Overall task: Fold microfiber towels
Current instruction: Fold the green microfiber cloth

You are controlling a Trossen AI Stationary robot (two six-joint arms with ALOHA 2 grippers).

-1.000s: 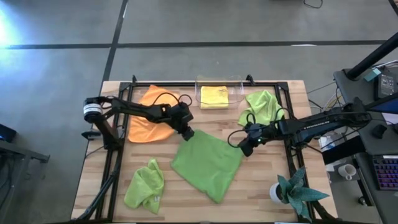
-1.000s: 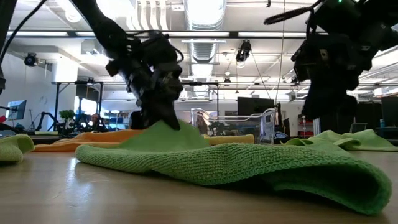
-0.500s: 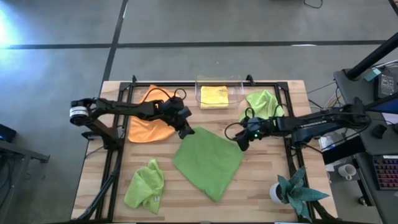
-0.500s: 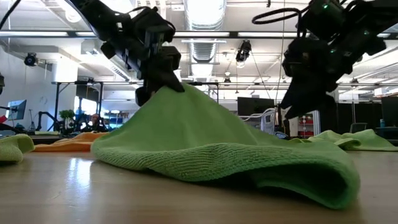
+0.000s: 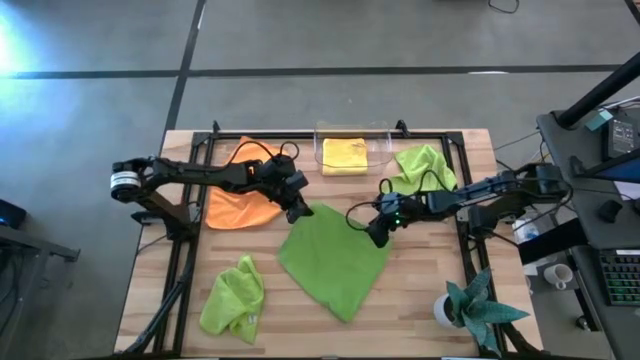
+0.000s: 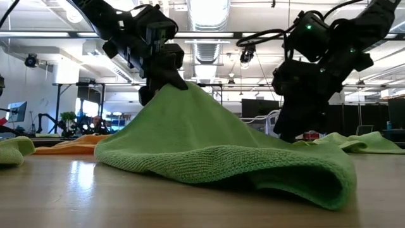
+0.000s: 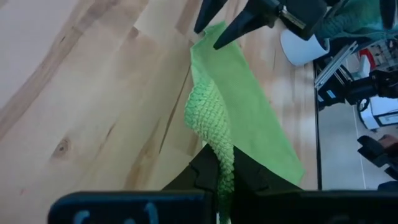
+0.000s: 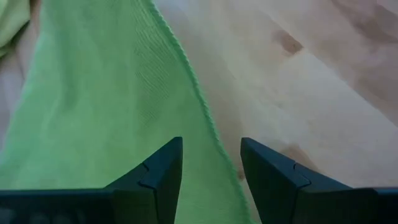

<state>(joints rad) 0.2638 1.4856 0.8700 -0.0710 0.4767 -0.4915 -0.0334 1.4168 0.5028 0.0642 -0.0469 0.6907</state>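
No legible text, label, brand, no. or sign can be made out in any view. Pale marks are seen on the dark bar of the left wrist cam housing, just below the pinched lime green towel (image 7: 214, 134), but they are too blurred to be read.

Bright overhead ceiling lights; arms silhouetted, backlit.
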